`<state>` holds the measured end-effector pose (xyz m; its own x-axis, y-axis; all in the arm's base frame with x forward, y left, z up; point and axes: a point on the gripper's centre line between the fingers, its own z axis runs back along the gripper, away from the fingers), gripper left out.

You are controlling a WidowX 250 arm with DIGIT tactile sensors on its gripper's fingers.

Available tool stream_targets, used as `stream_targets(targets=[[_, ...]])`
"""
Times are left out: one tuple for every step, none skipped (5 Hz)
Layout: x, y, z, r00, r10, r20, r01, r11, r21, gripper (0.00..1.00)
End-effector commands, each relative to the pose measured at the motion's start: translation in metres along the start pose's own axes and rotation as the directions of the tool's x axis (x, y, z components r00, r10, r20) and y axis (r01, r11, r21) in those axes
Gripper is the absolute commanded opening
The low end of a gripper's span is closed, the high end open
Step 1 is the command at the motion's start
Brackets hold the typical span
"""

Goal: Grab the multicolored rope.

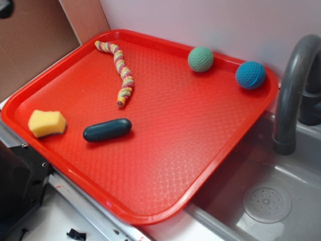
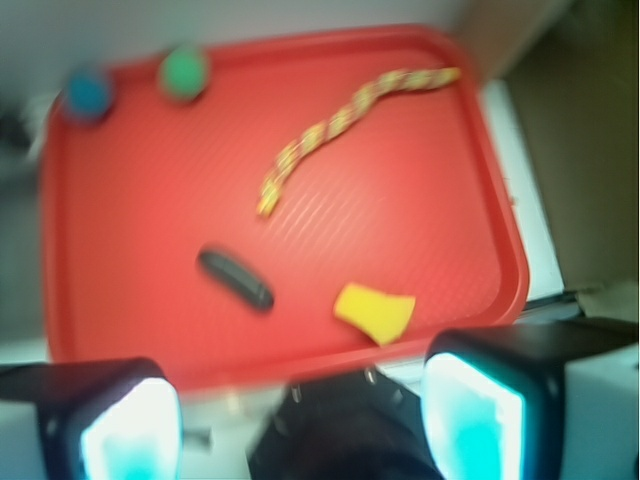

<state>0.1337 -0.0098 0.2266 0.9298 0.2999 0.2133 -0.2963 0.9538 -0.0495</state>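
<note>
Rope [image 1: 118,70] at tray's [image 1: 165,150] back corner — capsule [image 1: 107,130], sponge [image 1: 46,123] nearer front.

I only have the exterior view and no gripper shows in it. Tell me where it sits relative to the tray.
Observer: In the wrist view the gripper hangs outside the red tray, beyond the edge nearest the yellow sponge.
Operator: Report the jaws.
Observer: Wide apart, nothing between them.
Operator: Give the rope's bearing from there.
Observer: The multicolored rope lies ahead on the tray's far half, beyond the dark teal capsule, right of centre.
</note>
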Motion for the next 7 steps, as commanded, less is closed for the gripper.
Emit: stream_targets(targets=[[0.045, 0.014, -0.051, 0.884, 0.42, 0.207, -0.437, 0.898, 0.047, 1.0], [0.077, 0.027, -0.088, 0.756, 0.614, 0.227, -0.643, 0.761, 0.084, 1.0], [0.097, 0.039, -0.131, 0.675, 0.688, 0.265, -0.735, 0.655, 0.173, 1.0], [0.105, 0.039, -0.167, 0.697, 0.652, 0.299, -0.714, 0.666, 0.215, 1.0], [0.119, 0.035, -0.197, 0.754, 0.606, 0.254, -0.655, 0.727, 0.208, 1.0], [0.126, 0.036, -0.216, 0.765, 0.605, 0.219, -0.639, 0.754, 0.15, 1.0], [0.123, 0.033, -0.228, 0.788, 0.585, 0.194, -0.612, 0.779, 0.138, 1.0]])
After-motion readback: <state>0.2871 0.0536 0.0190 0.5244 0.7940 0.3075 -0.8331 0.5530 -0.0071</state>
